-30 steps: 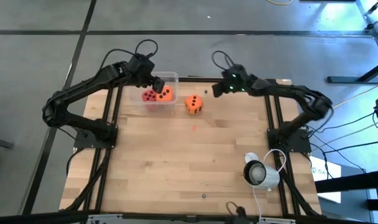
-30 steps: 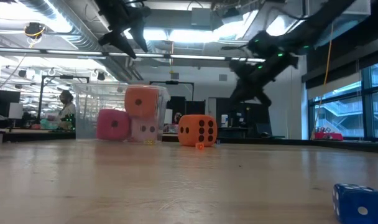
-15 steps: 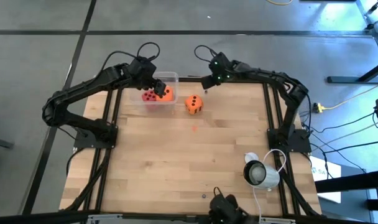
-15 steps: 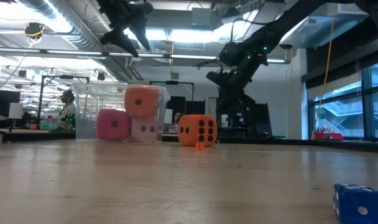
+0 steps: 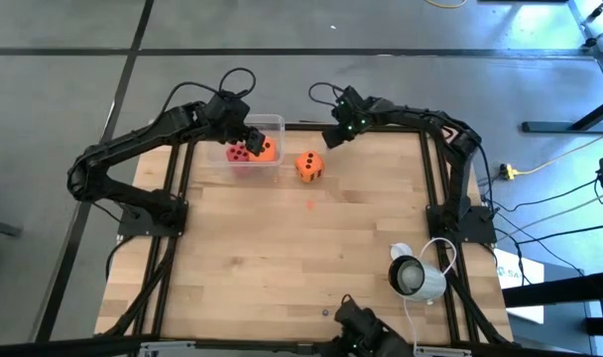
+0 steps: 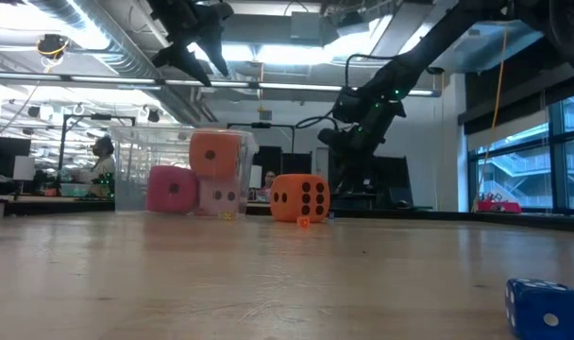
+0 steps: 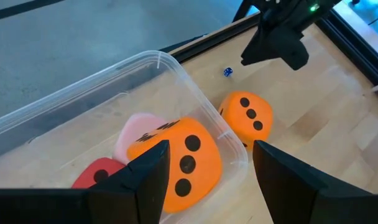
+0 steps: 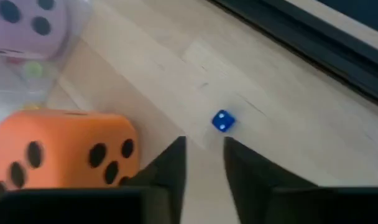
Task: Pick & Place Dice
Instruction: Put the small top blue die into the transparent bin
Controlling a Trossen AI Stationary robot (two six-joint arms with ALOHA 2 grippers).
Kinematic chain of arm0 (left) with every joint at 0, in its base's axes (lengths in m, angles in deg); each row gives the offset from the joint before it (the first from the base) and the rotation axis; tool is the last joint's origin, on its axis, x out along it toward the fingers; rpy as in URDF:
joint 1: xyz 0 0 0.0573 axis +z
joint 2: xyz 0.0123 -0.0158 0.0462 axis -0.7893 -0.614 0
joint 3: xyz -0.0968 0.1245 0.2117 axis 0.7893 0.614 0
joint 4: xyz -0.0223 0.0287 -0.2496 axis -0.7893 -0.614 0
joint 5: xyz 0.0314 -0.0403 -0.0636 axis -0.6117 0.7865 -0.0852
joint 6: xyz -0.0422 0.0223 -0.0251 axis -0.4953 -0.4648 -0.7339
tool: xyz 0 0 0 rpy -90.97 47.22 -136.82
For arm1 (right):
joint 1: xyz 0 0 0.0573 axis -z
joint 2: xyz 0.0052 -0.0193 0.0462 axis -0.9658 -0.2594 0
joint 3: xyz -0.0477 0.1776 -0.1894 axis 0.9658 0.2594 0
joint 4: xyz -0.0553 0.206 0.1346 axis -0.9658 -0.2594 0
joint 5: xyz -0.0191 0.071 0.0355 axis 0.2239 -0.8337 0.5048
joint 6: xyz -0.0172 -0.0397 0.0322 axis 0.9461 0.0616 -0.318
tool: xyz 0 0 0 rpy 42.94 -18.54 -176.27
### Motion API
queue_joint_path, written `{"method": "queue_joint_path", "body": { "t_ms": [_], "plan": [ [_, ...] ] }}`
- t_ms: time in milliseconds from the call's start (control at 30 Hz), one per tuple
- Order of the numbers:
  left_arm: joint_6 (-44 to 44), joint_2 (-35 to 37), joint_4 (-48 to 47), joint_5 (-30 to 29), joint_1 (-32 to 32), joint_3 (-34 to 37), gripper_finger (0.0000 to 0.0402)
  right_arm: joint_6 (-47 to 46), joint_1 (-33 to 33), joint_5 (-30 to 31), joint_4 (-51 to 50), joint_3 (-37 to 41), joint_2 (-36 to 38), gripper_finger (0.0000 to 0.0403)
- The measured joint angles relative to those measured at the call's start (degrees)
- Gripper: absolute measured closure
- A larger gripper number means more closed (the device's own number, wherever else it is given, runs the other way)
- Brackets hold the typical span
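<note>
Your left pincer (image 7: 204, 180) hung with fingers spread above the clear plastic tub (image 5: 274, 123), which held an orange cube (image 7: 176, 163), a pale pink one (image 7: 139, 126) and a red one (image 7: 96, 176). The last orange pipped cube (image 5: 309, 166) sat on the wooden table (image 5: 301, 248) just beside it. Your right pincer (image 8: 204, 163), partly parted and empty, hovered near; next I'd judge it needed lowering astride the small blue die.

Looked like an open-plan lab or office. Exposed ceiling ducts (image 6: 89, 47), strip lights (image 6: 296, 87), cluttered desks (image 6: 42, 194) behind the wooden table (image 6: 268, 274).
</note>
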Motion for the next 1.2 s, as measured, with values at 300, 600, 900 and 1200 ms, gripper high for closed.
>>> {"method": "queue_joint_path", "body": {
  "t_ms": [300,600,900,1200],
  "plan": [
    [0.02,0.0,0.79,0.02,0.0,0.0,0.0181,1.68,-0.12,3.93,0.29,-0.01,-0.57,0.0188],
    [-1.15,0.0,3.35,0.7,0.0,0.0,0.0181,0.42,-0.65,1.36,-6.38,-8.3,-6.89,0.022],
    [-1.49,0.0,3.25,1.9,0.0,0.0,0.0181,0.85,-0.78,2.44,-16.41,-18.78,-13.46,0.0224],
    [-1.49,0.0,3.34,1.88,0.0,0.0,0.0181,0.87,-0.07,1.56,-17.68,-19.54,-15.06,0.0224]
  ]
}}
